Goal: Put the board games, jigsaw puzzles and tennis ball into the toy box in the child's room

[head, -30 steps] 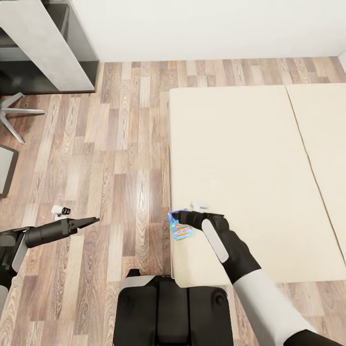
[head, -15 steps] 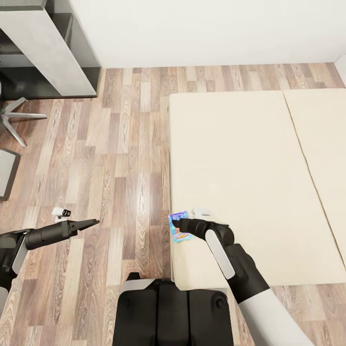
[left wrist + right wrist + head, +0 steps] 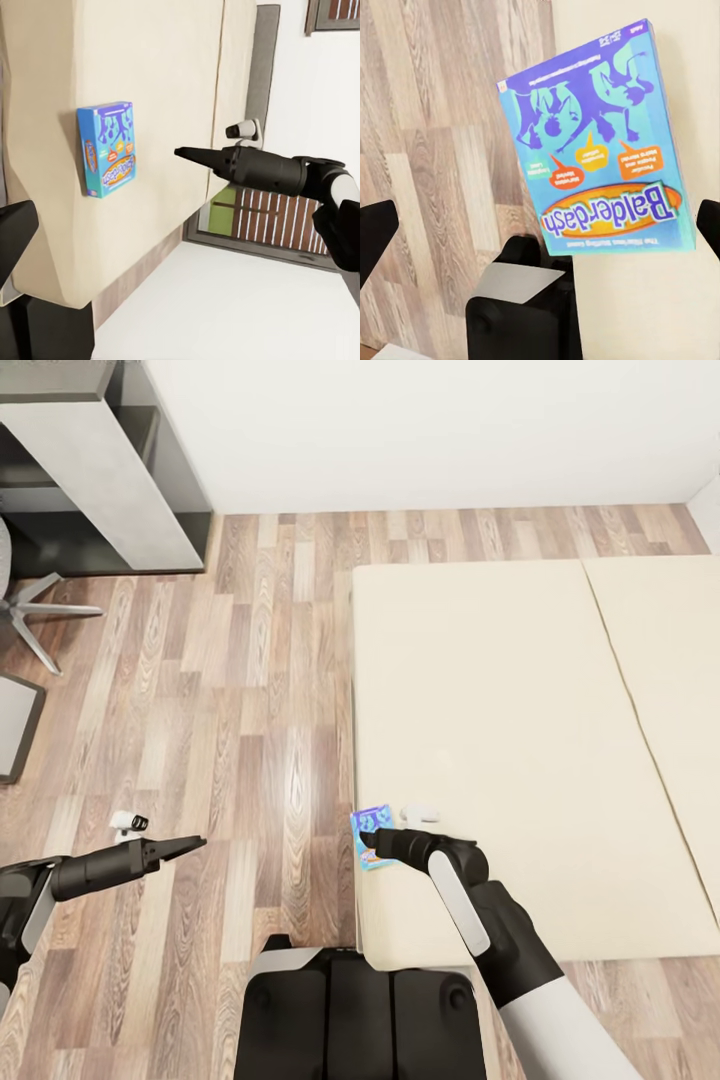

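Observation:
A blue board game with cartoon print lies flat at the near left corner of the bed, close to the mattress edge. My right gripper hovers over it, open. In the right wrist view the box sits between the two spread fingers. The left wrist view shows the same box on the mattress, with the right gripper pointing at it from a short way off. My left gripper hangs open over the wood floor, left of the bed. The toy box is out of view.
One end of the table, with its dark lower section, stands at the far left against the white wall. Chair legs show at the left edge. Wood floor lies between table and bed. My base is at the bed's corner.
The head view has shifted, so the bed sits lower in the picture. My right gripper has drawn back towards me over the blue box. The left arm holds its place.

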Controlling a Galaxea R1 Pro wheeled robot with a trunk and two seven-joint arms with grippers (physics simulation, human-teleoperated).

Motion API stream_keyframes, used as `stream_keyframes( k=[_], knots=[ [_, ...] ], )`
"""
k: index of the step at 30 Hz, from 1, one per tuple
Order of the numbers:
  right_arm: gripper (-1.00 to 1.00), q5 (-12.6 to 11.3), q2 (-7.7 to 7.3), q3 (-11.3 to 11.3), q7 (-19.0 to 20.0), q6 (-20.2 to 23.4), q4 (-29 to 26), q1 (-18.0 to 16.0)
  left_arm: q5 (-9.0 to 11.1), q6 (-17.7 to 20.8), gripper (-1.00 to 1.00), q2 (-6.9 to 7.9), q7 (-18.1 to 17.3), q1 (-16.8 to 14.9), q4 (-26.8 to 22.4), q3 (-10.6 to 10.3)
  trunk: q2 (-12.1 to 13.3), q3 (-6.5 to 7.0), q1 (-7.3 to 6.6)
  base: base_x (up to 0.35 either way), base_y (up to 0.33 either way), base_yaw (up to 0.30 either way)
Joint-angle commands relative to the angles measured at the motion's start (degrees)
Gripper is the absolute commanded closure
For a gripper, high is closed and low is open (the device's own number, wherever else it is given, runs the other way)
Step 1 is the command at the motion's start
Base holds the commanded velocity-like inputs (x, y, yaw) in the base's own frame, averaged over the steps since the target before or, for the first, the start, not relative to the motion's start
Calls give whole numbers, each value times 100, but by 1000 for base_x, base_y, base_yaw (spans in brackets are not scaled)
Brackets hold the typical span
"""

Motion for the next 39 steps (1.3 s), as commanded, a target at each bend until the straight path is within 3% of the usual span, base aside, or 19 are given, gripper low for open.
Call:
stream_keyframes(
  k=[1,39],
  knots=[
    [-100,-56,0,6,-57,16,1,-1,-3,61,-100,2,-22,18,1,-1,-8,4,4,0,0,0],
    [-100,-67,-27,16,-73,-33,32,2,3,61,-100,0,-22,53,31,42,-8,363,4,0,0,84]
  ],
)
